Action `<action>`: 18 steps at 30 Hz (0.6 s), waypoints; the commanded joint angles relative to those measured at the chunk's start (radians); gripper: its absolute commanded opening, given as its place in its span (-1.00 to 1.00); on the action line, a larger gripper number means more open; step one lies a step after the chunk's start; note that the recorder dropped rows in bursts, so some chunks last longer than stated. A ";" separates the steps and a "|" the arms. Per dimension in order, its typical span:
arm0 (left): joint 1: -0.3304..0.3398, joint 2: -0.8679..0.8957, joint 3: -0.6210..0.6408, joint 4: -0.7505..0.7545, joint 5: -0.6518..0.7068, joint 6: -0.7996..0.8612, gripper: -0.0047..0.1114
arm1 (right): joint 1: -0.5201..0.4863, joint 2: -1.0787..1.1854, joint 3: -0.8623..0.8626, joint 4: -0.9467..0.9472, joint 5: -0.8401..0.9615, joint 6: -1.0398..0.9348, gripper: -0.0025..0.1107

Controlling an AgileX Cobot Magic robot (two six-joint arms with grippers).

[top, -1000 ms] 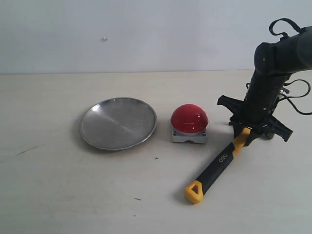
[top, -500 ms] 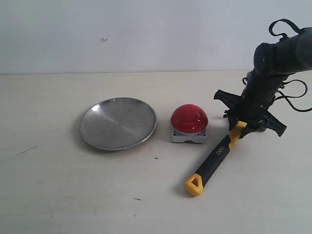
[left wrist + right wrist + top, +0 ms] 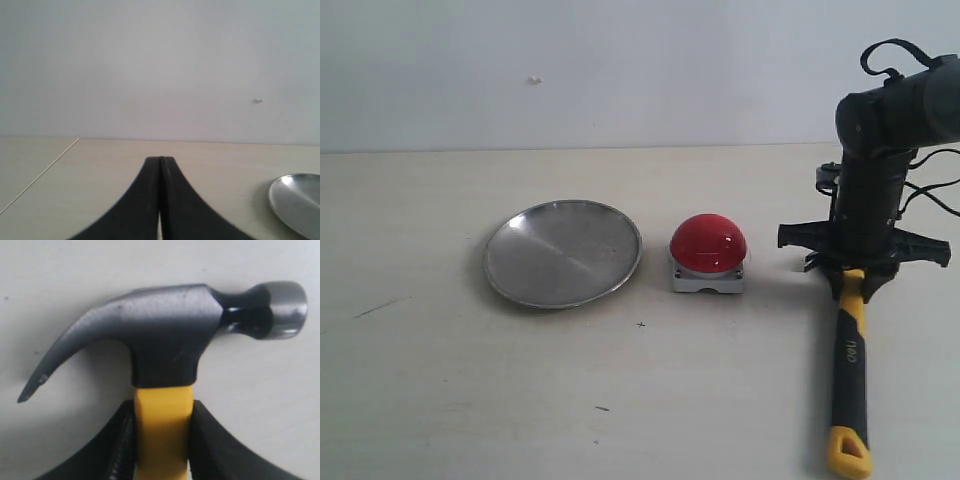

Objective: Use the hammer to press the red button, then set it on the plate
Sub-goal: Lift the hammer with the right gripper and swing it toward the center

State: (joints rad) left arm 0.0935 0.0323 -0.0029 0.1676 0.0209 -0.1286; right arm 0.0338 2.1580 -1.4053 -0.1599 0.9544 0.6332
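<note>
My right gripper (image 3: 850,272) (image 3: 162,415) is shut on the hammer's yellow neck just below its dark steel head (image 3: 165,330). The hammer (image 3: 847,370) hangs from it at the right of the exterior view, its handle pointing toward the front edge and the yellow loop (image 3: 848,455) at the bottom. The red button (image 3: 708,243) on its grey base sits mid-table, left of that gripper and apart from it. The silver plate (image 3: 563,252) lies left of the button; its rim (image 3: 300,200) also shows in the left wrist view. My left gripper (image 3: 160,165) is shut on nothing.
A pale wooden table (image 3: 470,400) runs back to a white wall (image 3: 620,70). Black cables (image 3: 895,55) loop over the right arm at the right edge. The left arm is out of the exterior view.
The right gripper has turned with the hammer and shifted slightly right: the handle swung from pointing down-left, near the button, to pointing straight toward the front edge.
</note>
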 commanded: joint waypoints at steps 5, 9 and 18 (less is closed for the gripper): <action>0.001 -0.008 0.003 0.001 0.000 0.001 -0.92 | 0.001 -0.006 0.002 -0.238 0.044 -0.031 -0.96; 0.001 -0.008 0.003 0.001 0.000 0.001 -0.92 | -0.001 0.001 0.002 -0.237 0.051 -0.112 -0.96; 0.001 -0.008 0.003 0.001 0.000 0.001 -0.92 | -0.001 0.005 0.002 -0.219 0.008 -0.210 -0.96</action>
State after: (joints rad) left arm 0.0935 0.0323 -0.0029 0.1676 0.0209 -0.1286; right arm 0.0338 2.1617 -1.4076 -0.3762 0.9855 0.4457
